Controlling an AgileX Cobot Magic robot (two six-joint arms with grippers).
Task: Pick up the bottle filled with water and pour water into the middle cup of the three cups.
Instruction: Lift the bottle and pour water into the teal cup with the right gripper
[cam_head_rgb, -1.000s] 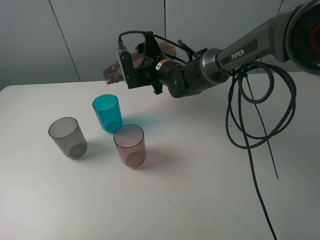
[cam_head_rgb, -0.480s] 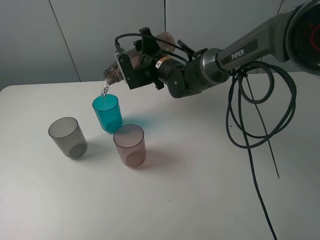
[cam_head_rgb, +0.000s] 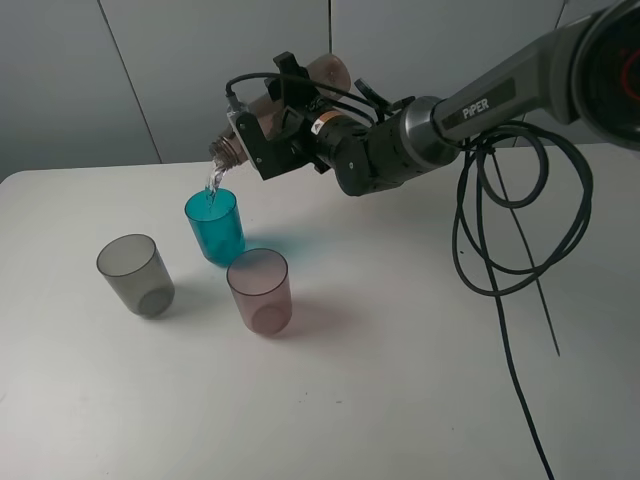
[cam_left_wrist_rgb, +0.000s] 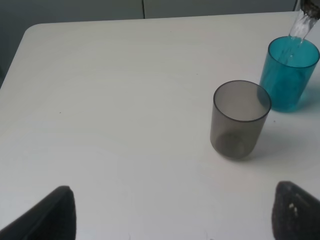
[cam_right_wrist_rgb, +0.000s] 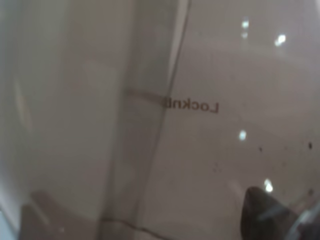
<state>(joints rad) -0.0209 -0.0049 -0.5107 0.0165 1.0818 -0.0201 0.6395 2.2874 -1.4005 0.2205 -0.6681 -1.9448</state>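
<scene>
My right gripper (cam_head_rgb: 278, 128) is shut on the smoky brown-grey bottle (cam_head_rgb: 232, 150) and holds it tilted, neck down to the left, above the teal middle cup (cam_head_rgb: 215, 226). A thin stream of water (cam_head_rgb: 213, 180) falls from the neck into the teal cup. The smoky grey cup (cam_head_rgb: 135, 275) stands to its front left and the pinkish-mauve cup (cam_head_rgb: 260, 290) to its front right. The left wrist view shows the grey cup (cam_left_wrist_rgb: 241, 120), the teal cup (cam_left_wrist_rgb: 291, 75) and the water (cam_left_wrist_rgb: 301, 27). My left gripper (cam_left_wrist_rgb: 172, 216) is open and empty, away from the cups. The bottle (cam_right_wrist_rgb: 200, 125) fills the right wrist view.
The cups stand on a white table (cam_head_rgb: 400, 380). Black cables (cam_head_rgb: 500, 250) hang from the right arm and trail over the table's right side. A grey wall (cam_head_rgb: 100, 70) stands behind the table's far edge.
The bottle has tipped further, its base rising. Water started to pour from the neck into the teal cup. The cups have not moved.
</scene>
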